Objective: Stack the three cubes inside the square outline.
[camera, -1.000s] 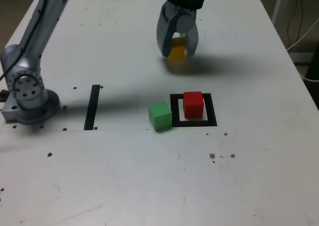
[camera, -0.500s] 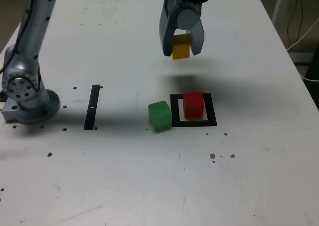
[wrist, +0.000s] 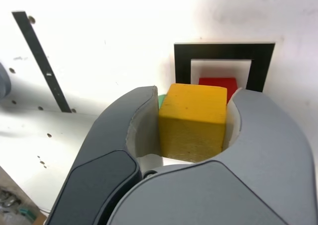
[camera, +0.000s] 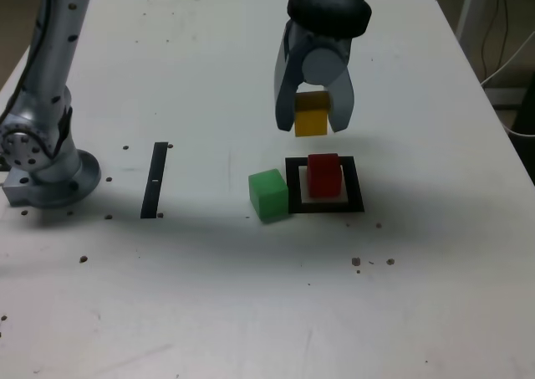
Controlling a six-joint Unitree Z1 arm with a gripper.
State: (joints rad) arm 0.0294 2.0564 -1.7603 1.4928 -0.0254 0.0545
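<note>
Yellow cube (camera: 312,120) pinched in the claw (camera: 313,115), hanging in the air above the red cube (camera: 324,176), red cube inside the square outline (camera: 355,186), green cube (camera: 268,195) touching the outline's outer edge, on the exterior view's left, all on white worktop (camera: 251,295), narrow black strip (camera: 155,179) well apart.
</note>
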